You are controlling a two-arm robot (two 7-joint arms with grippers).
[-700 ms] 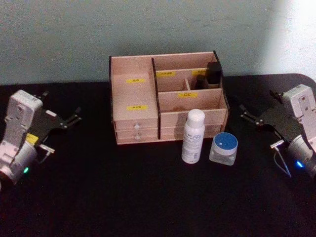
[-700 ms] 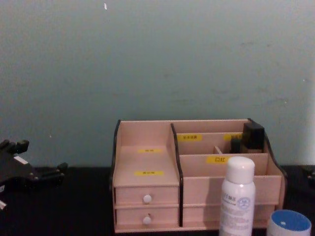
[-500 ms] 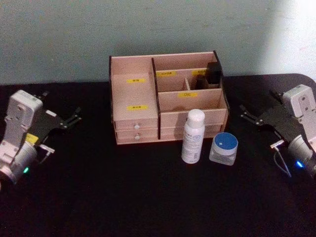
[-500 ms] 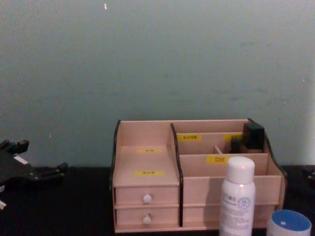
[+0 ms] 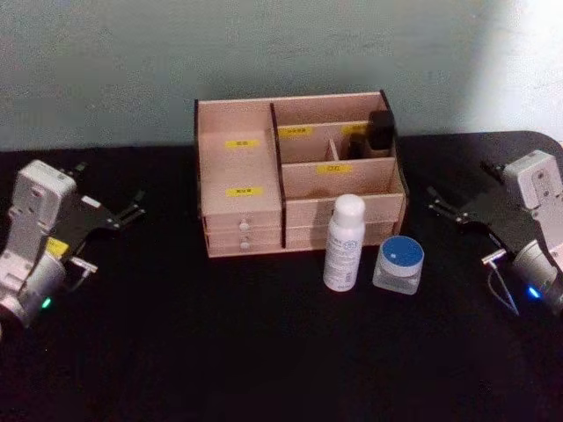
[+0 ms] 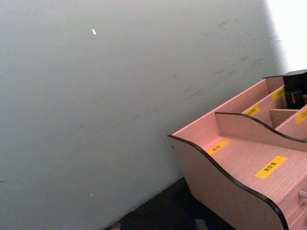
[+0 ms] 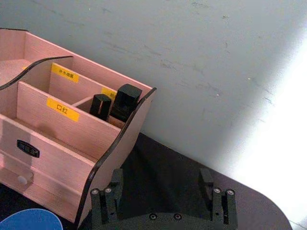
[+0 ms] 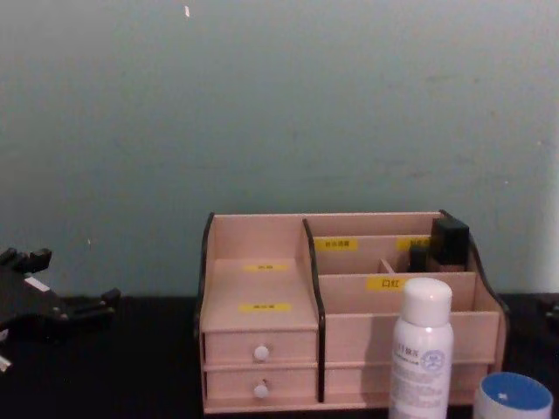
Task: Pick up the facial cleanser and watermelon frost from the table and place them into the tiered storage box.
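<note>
White bottle (image 5: 344, 242) and blue-lidded jar (image 5: 398, 262) stand on table (image 5: 264, 352), just in front of tiered storage box (image 5: 237, 189). Nothing picked yet. My left gripper (image 5: 132, 204) and right gripper (image 7: 163, 190) are spread, empty, out at the sides. Next, probably: right reaches for the jar, keeping clear of the bottle.

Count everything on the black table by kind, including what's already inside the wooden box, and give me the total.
Tall white spray bottle: 1
Clear jar with blue lid: 1
Pinkish wooden tiered storage box: 1
Small black containers inside the box: 2
Total: 5
</note>
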